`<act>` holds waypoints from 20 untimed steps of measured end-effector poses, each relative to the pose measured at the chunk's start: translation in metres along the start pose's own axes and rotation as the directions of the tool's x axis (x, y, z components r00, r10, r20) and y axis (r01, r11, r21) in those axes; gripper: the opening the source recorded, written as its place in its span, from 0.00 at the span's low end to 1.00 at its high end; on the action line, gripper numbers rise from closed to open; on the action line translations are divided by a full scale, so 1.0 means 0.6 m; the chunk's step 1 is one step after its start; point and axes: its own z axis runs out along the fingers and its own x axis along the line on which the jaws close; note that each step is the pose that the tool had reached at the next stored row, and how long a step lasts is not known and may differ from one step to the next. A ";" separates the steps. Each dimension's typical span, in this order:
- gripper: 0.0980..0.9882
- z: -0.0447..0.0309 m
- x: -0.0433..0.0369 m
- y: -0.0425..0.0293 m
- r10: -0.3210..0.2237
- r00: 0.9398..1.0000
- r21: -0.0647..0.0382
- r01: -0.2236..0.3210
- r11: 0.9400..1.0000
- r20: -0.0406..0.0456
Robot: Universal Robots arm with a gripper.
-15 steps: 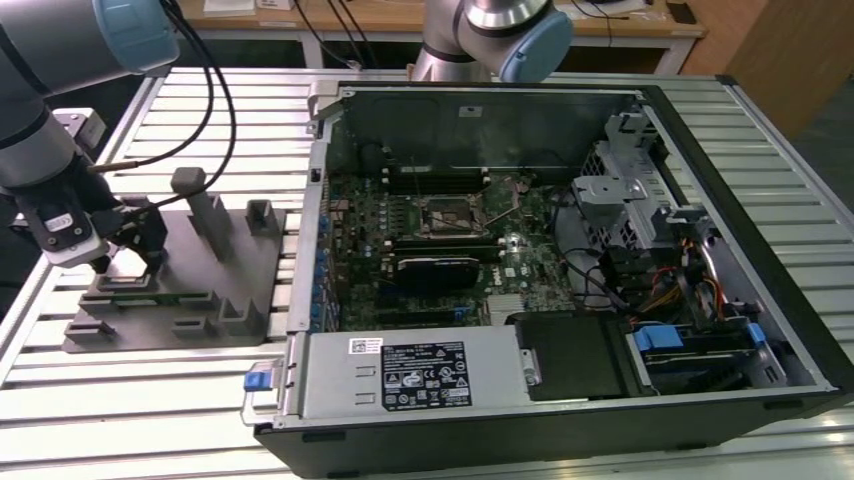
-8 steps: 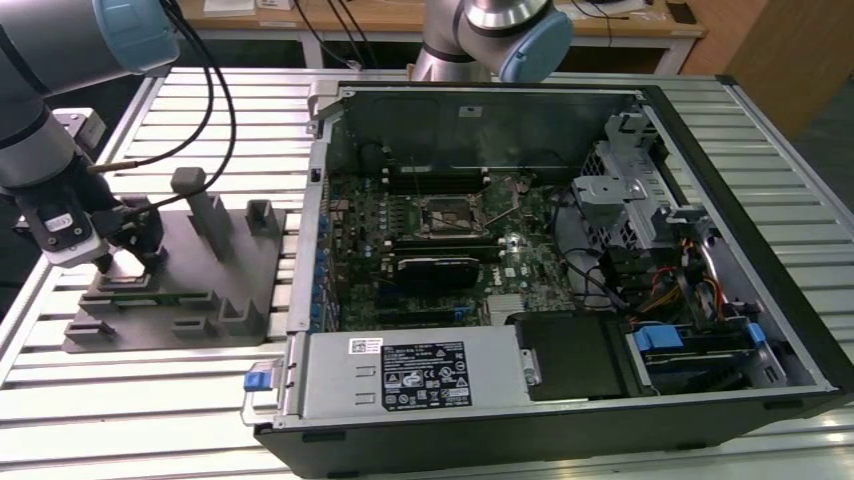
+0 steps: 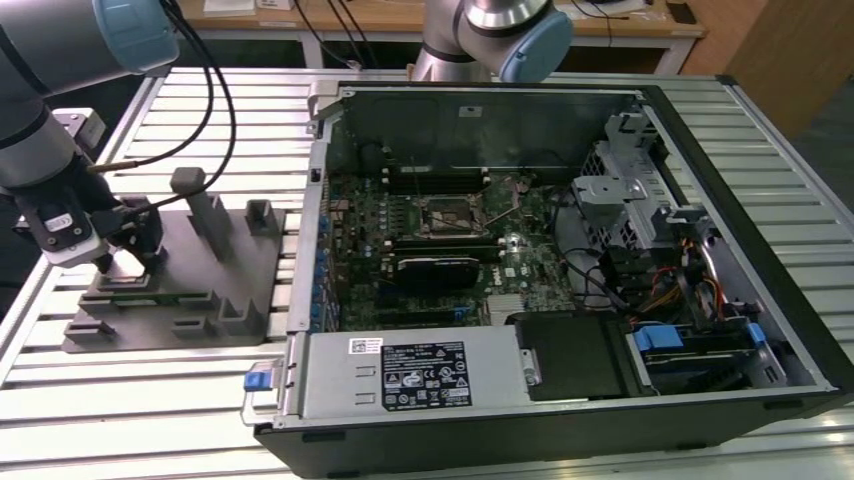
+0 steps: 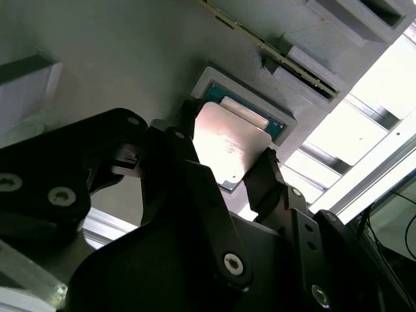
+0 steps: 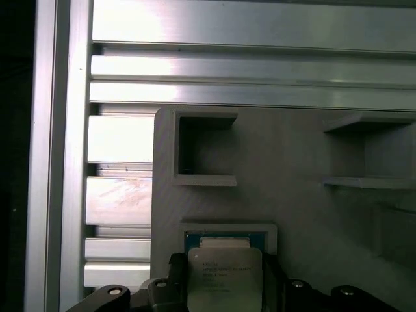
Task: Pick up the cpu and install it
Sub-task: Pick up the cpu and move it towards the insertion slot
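Metal, pale silver-grey, tops the cpu [image 5: 224,279], a small flat square chip with a green edge showing along one side; it sits at a shallow framed recess in the grey moulded fixture [image 5: 292,214], and in the second wrist view the cpu [image 4: 231,140] catches a bright reflection. The gripper [image 5: 224,276] is clamped on it: in both wrist views its black fingers [image 4: 179,140] press against two opposite edges of the chip, one on each side, with the gripper [image 4: 224,153] body dark behind them. In the exterior view the gripper [image 3: 127,262] reaches down onto the fixture [image 3: 187,320] at that view's left, beside its upright blocks, with the grey robot arm [image 3: 40,130] and its black cables above. The fixture rests on a slatted aluminium table [image 3: 200,110], whose bright rails [image 5: 123,136] run past the fixture's edge. At the exterior view's right, well apart from the gripper, an open computer case [image 3: 747,150] lies on its side, showing the motherboard [image 3: 534,260], the square socket [image 3: 451,215] near its middle and the power supply [image 3: 400,370] along the near edge
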 end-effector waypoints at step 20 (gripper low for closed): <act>0.50 -0.011 0.000 0.000 0.000 1.000 0.000 0.000 1.000 0.000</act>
